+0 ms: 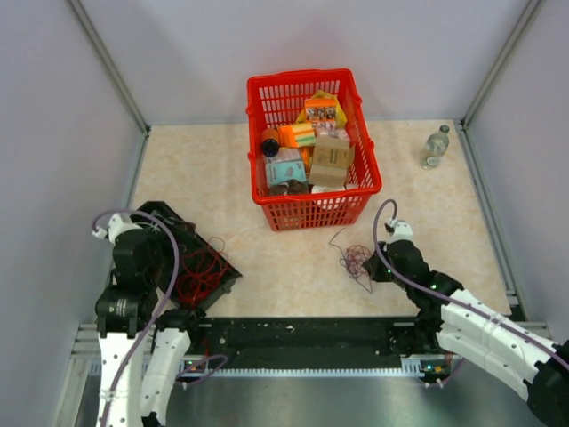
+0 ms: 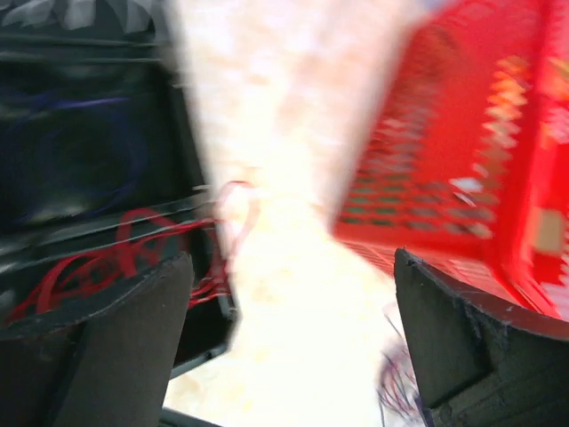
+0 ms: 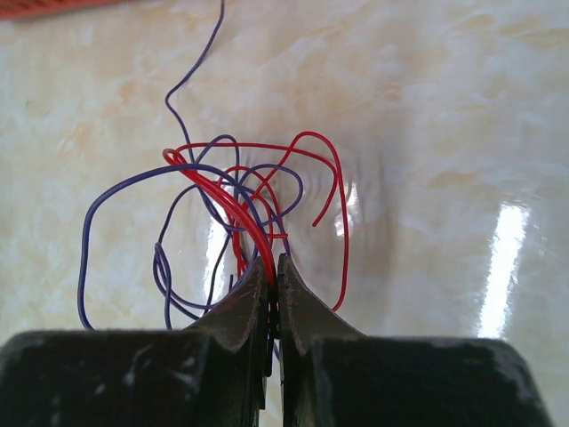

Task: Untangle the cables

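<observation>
Red cables [image 3: 222, 199] in right claw [image 3: 274, 269]

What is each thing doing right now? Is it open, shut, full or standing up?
Left gripper: open, holding nothing.
Right gripper: shut on the cables.
Cables: tangled, red strands pinched.
Red basket: upright, filled with boxes.
Bottle: standing upright.
Black tray: holds red wires.
</observation>
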